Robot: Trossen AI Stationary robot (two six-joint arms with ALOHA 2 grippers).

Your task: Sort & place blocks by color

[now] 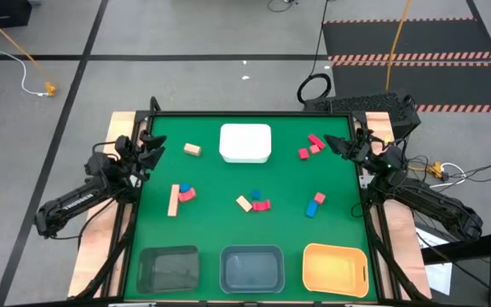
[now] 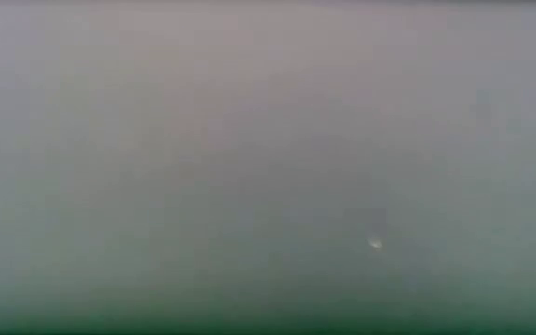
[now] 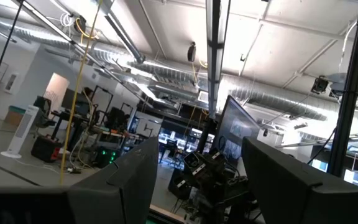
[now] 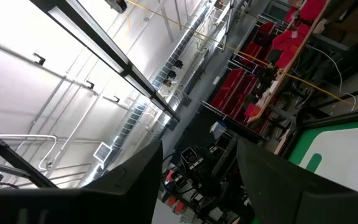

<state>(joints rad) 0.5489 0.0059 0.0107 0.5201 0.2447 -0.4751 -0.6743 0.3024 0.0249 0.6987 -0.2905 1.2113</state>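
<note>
Both arms sat folded at the side edges of the green table (image 1: 228, 230), well clear of everything on it. The left gripper (image 1: 150, 152) hung at the left rim near the far corner, its fingers (image 3: 129, 186) spread apart with nothing between them; the right gripper (image 1: 344, 147) mirrored it at the right rim, fingers (image 4: 272, 180) likewise parted and empty, both tilted up toward the ceiling. The blocks (image 1: 254, 201) lay scattered across the middle band: a tan cube (image 1: 193, 149) alone near the far left, a tan bar (image 1: 174, 199) with a red and blue pair (image 1: 186, 194) touching beside it, a centre cluster of tan, blue and red, a red group (image 1: 312, 146) close to the right gripper, and a red-and-blue pair (image 1: 315, 204) right of centre. A white tray (image 1: 245, 143) stood at the far edge; the dark bin (image 1: 168, 268), grey bin (image 1: 251, 268) and yellow-orange bin (image 1: 335, 269) lined the near edge, apart from each other. Wide bare green lay between the clusters and before the bins. The low view showed only blur.
</note>
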